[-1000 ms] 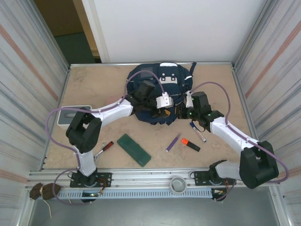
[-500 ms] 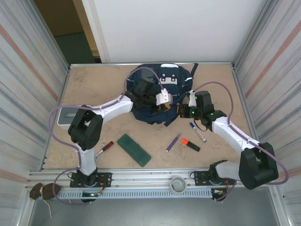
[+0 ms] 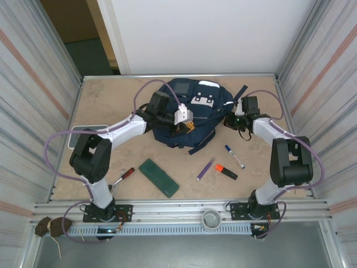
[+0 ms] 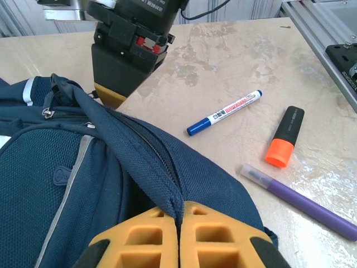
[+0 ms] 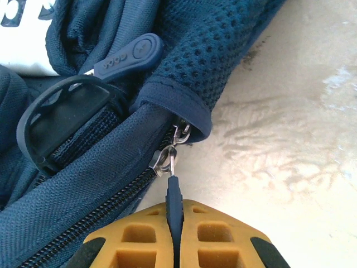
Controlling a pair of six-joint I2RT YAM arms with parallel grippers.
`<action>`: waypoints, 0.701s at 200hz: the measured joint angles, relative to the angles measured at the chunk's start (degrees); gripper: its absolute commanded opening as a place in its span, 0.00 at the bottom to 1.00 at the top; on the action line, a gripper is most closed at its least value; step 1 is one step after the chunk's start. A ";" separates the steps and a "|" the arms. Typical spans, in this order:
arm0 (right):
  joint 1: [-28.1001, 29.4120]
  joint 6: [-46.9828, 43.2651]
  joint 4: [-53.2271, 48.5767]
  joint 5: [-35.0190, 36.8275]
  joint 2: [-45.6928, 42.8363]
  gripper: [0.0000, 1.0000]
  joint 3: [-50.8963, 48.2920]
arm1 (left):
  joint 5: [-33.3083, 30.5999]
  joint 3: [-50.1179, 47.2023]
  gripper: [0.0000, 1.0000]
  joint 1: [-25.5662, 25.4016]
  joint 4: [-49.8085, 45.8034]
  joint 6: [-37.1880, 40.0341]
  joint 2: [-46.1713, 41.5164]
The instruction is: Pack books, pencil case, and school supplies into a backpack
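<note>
The navy backpack lies at the back middle of the table. My left gripper is shut on the backpack's fabric edge beside the zipper, on its near side. My right gripper is shut on the dark zipper pull at the bag's right corner, just below the metal slider. A white marker, an orange highlighter and a purple pen lie on the table in front. The dark green pencil case lies near the front. The books are out of view.
A red-handled tool lies at the front left. A pale grey box stands by the left wall. Metal walls close in both sides and a rail runs along the near edge. A loose strap trails from the bag.
The left gripper has shut on the backpack's edge. The right gripper has shifted a little toward the back of the table, the right arm folding up.
</note>
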 measured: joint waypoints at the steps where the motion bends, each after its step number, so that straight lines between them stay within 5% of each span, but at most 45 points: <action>1: 0.00 0.00 0.00 -0.07 0.02 0.14 0.04 | 0.00 0.00 0.00 0.02 0.00 0.00 0.00; 33: -2.14 -0.07 -0.22 -0.15 -1.95 0.47 -0.66 | 0.70 0.00 0.00 0.42 -0.02 -0.22 0.02; 89: -8.79 9.33 6.32 -10.36 -4.83 0.75 -3.37 | 1.46 0.00 0.00 -0.02 0.02 -0.24 1.20; 120: -8.76 15.80 11.63 -13.73 6.16 0.77 1.97 | 1.42 0.00 0.01 -0.72 0.02 -0.24 1.86; 140: -8.39 18.58 13.22 -13.77 13.75 0.58 7.87 | 1.38 0.00 0.02 -1.09 0.02 -0.24 2.19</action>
